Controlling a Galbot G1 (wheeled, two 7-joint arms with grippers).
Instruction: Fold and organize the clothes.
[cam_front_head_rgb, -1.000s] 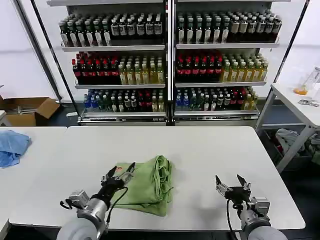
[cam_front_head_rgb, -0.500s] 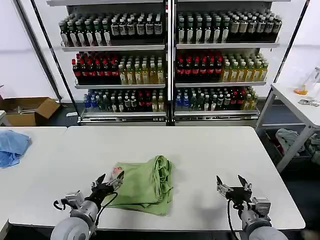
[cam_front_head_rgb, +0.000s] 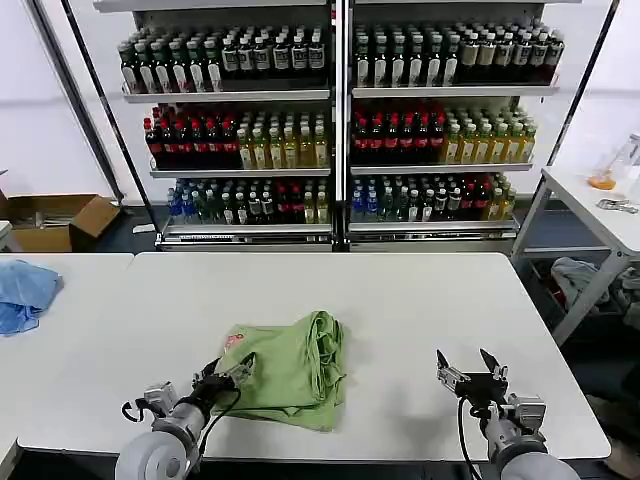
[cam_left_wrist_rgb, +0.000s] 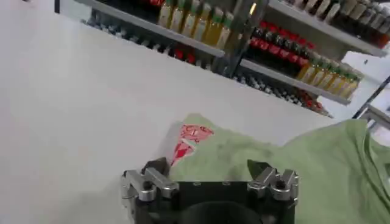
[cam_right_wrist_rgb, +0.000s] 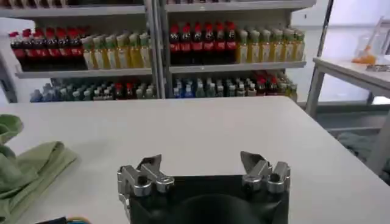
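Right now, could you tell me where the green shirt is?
In the head view the green shirt lies bunched on the white table's near edge, left of centre, beside the left hand.

Left gripper (cam_front_head_rgb: 232, 371) low at near left, fingers spread, arm angled inward. Right gripper (cam_front_head_rgb: 470, 368) low at near right, fingers spread, idle.

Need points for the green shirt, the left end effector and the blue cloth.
green shirt (cam_front_head_rgb: 295, 370), head view, middle of the folded fabric.
left end effector (cam_front_head_rgb: 230, 373), head view, midway between its fingertips, at the shirt's edge.
blue cloth (cam_front_head_rgb: 22, 293), head view, middle of the bundle.
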